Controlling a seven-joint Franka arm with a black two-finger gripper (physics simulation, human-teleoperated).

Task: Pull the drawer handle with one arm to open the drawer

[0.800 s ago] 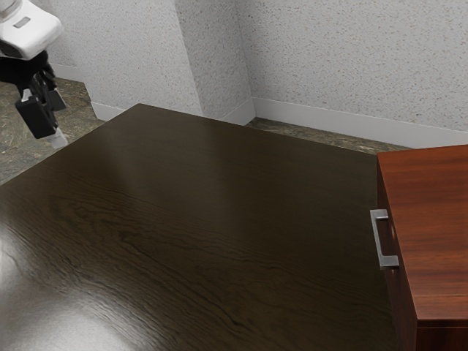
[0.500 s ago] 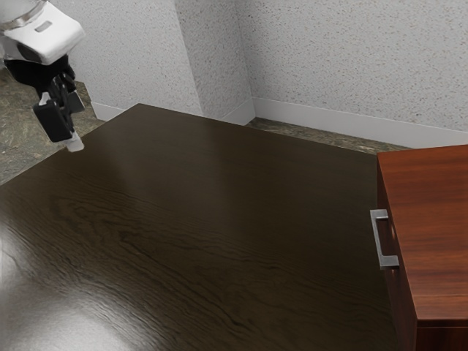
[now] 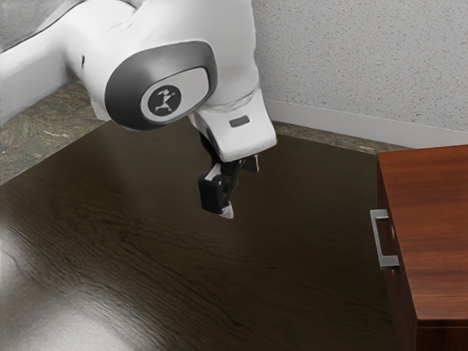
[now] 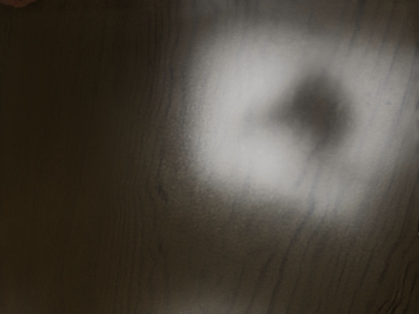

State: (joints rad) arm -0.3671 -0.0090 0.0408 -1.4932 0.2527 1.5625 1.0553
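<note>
Claw [image 3: 221, 199] above counter [image 3: 110, 256], well apart from handle [image 3: 383, 239] | claw state: cannot tell | risk: off-line approach strikes drawer [image 3: 399, 287] front, misses handle

Tool [image 3: 227, 210] above dark table [image 3: 110, 278], well apart from silver drawer handle [image 3: 383, 239] on red-brown cabinet [image 3: 428, 219]
</note>
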